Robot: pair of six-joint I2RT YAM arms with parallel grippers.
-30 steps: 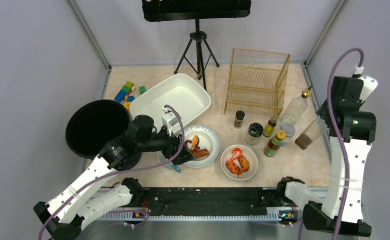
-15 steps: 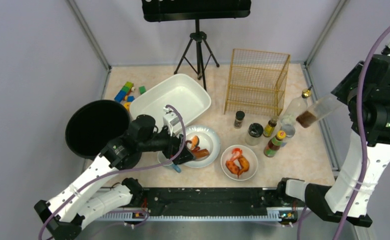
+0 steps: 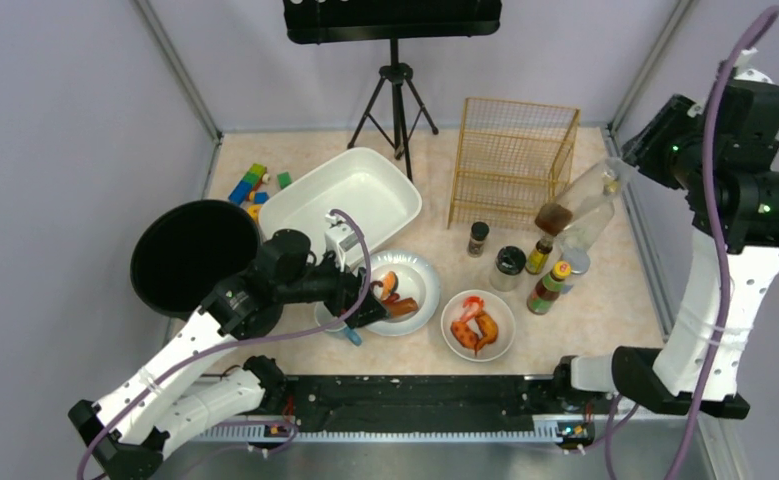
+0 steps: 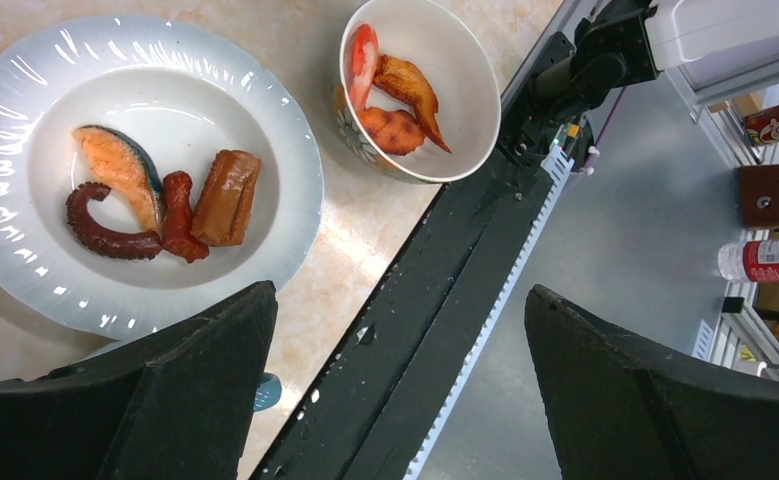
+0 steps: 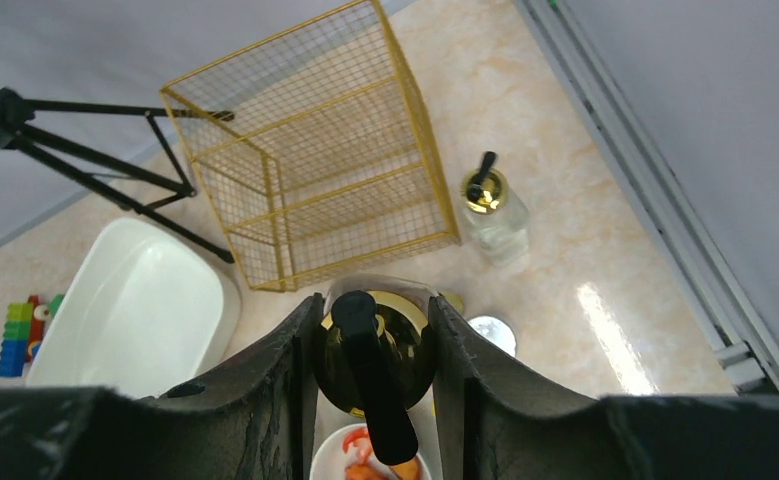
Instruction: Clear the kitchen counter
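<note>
Kitchen counter (image 3: 605, 310): marbled top spread under both arms, carrying 1 tub, 1 rack, jars and dishes.
Right gripper (image 5: 373, 332): fingers clamped on a clear bottle (image 3: 575, 198) of dark liquid, tilted in the air at the counter's 2 o'clock.
Left gripper (image 4: 400, 310): fingers wide apart, empty, at the 7 o'clock edge of the plate (image 3: 422, 268).
Bowl (image 3: 506, 340): 4 o'clock of the plate.

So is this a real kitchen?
Probably not: it looks like a robot lab's pretend kitchen. A black tripod stands by the beige marbled counter, plain grey walls box it in, and two white robot arms work there.
</note>
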